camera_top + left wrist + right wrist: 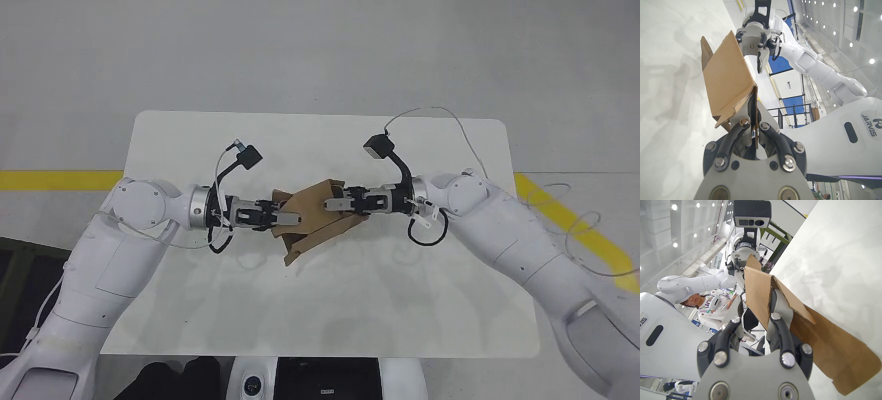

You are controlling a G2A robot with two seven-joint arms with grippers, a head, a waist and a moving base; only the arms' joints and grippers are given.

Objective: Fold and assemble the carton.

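1. Carton [315,222]: brown cardboard, partly folded, not yet a closed box. Hangs over the middle of the white table [420,300], strung between the two grippers. Contact of its lowest corner with the tabletop: cannot tell.
2. Shows one broad panel bent along a crease, a short ragged flap [726,114] turned in at the left-hand end, and a long panel trailing loose towards the table at the other end.
3. Left gripper [753,115]: clamped tight on a thin edge of cardboard that runs between its fingers. Serves, by the look of it, as the anchor, pinning that end to stop any swinging during creasing.
4. Right gripper [756,296]: jaws spread, straddling a wall of the carton from the opposite end. Keeps one finger [780,308] tucked inside under a folded flap and the other standing off the outer face. Probably placed this way to press the wall outward from within or to take a fresh hold, not to carry weight.
5. Arms: set head-on from opposite sides of the table, wrists roughly level, likely for bending each end against the other.
6. Stage, as a judgement: about midway, with walls not squared and flaps loose.
7. Risks: with only one firm hold, sag or twist about the left fingers, and tearing at the ragged flap edge under a hard push.
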